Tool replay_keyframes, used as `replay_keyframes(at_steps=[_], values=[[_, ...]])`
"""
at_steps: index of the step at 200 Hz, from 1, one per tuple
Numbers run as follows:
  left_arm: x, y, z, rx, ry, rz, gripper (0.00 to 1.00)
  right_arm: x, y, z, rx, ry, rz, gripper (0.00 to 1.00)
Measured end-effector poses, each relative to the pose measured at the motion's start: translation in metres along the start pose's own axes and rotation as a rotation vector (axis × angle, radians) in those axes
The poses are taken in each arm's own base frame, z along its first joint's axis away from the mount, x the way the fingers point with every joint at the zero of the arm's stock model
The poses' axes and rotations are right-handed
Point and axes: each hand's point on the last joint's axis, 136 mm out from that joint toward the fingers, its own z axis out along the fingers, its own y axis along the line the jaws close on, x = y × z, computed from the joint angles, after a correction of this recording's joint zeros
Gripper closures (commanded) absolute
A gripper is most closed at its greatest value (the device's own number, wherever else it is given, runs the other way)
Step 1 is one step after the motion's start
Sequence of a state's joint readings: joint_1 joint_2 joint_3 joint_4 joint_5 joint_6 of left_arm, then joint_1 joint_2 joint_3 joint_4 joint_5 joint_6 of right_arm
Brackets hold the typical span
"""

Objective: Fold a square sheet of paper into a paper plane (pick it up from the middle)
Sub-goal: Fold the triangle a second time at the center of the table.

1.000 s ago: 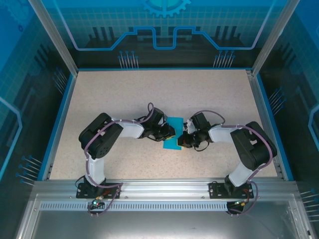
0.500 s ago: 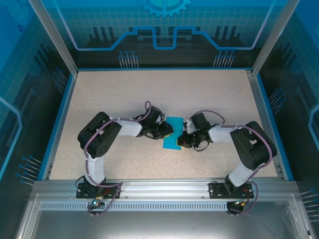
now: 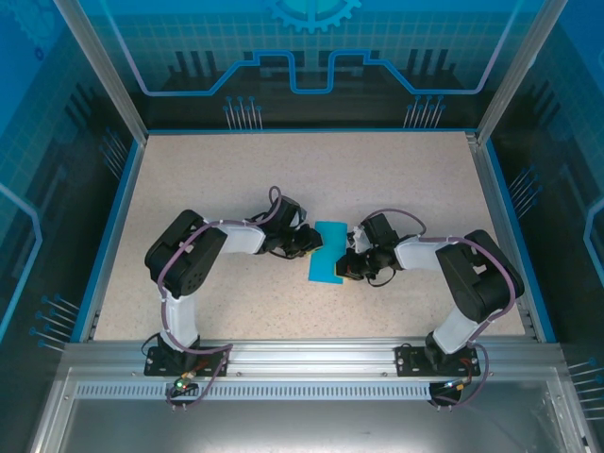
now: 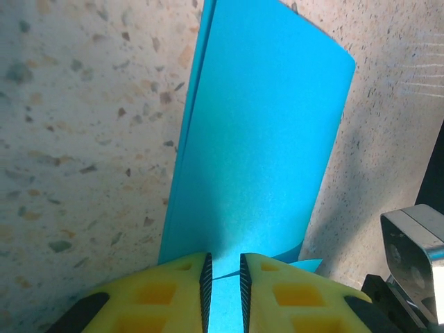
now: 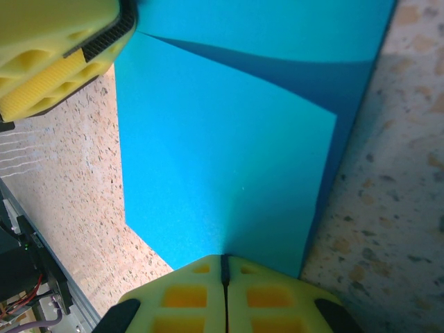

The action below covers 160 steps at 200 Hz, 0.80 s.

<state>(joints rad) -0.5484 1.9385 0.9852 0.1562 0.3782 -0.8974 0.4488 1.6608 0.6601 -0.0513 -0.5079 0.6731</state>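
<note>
The square sheet of paper (image 3: 328, 264) lies folded into a narrow teal strip on the table between both arms. In the left wrist view the paper (image 4: 263, 139) shows two layers, with a loose lower edge crossing between the fingers. My left gripper (image 3: 309, 245) sits at the strip's left edge. Its jaws (image 4: 225, 267) stand a narrow gap apart over the paper, so it is open. My right gripper (image 3: 347, 265) is at the strip's right edge. It is shut (image 5: 223, 260), with its tips set against the paper (image 5: 222, 152). Whether it pinches a layer I cannot tell.
The speckled table (image 3: 236, 179) stretches free behind and to both sides of the arms. A blue rim (image 3: 113, 236) and the enclosure's posts bound it. My left gripper's yellow finger (image 5: 55, 48) stands close across the paper from the right gripper.
My left gripper has drawn back to the left, from over the paper to its left edge. The right gripper and the paper have stayed put.
</note>
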Motion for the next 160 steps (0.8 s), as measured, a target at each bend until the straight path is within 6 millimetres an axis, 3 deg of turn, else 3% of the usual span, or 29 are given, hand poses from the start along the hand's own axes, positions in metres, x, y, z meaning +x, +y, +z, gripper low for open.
replay_keyframes(at_steps=[115, 160], values=[[-0.022, 0.008, -0.009, -0.056, -0.045, 0.033, 0.76, 0.0, 0.0, 0.0, -0.001, 0.0, 0.0, 0.93], [-0.023, -0.01, -0.021, -0.019, -0.05, 0.063, 0.76, 0.0, 0.0, 0.0, -0.001, 0.0, 0.0, 0.94]])
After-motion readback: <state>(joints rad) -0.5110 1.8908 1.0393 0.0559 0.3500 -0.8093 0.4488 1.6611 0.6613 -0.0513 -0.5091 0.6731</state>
